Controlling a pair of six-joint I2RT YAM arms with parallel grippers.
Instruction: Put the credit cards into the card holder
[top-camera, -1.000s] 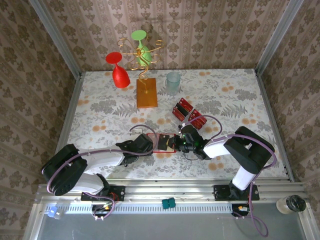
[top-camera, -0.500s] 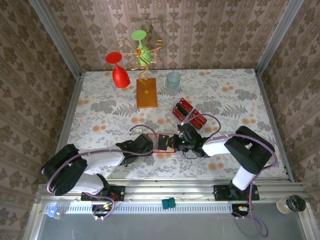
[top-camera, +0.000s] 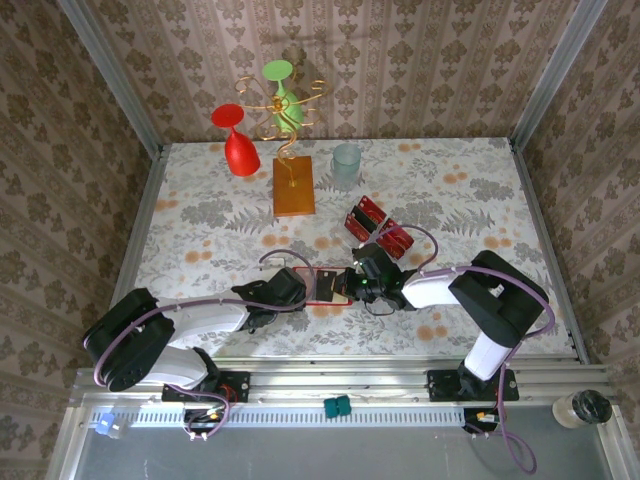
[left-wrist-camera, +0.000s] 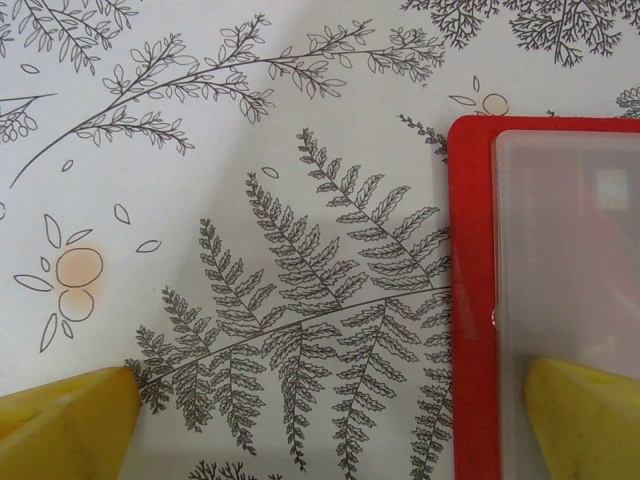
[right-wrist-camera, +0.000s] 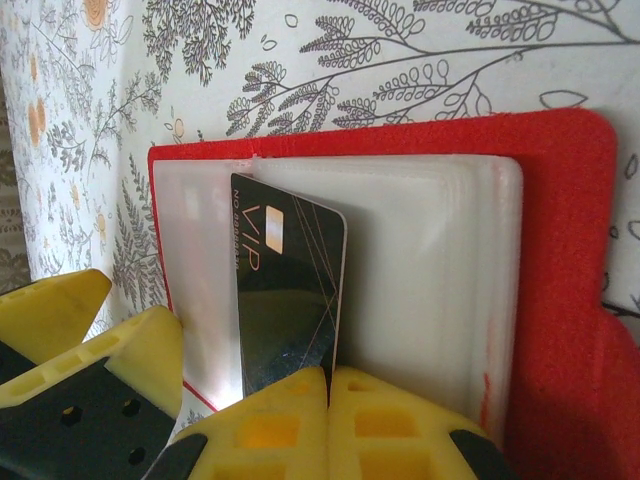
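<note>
card (right-wrist-camera: 285, 290) on card holder (right-wrist-camera: 560, 250), credit cards (top-camera: 365, 218) behind

Open card holder (top-camera: 322, 285) lies near the table's front edge, boxed in. The left gripper (top-camera: 293, 289) straddles its 9 o'clock edge, jaws wide. The right gripper (top-camera: 351, 286), pinching a dark card (right-wrist-camera: 286, 290), covers 3 o'clock. Loose credit cards (top-camera: 366, 218) sit close at 1 o'clock. Orange block (top-camera: 293, 187), red glass (top-camera: 238, 146) and clear cup (top-camera: 346, 165) stand well back around 12. Bare tablecloth (top-camera: 200, 215) spreads at 10 and 2 o'clock.

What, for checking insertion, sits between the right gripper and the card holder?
A dark VIP card, pinched by the right gripper, over the card holder's pocket; right wrist view.
</note>
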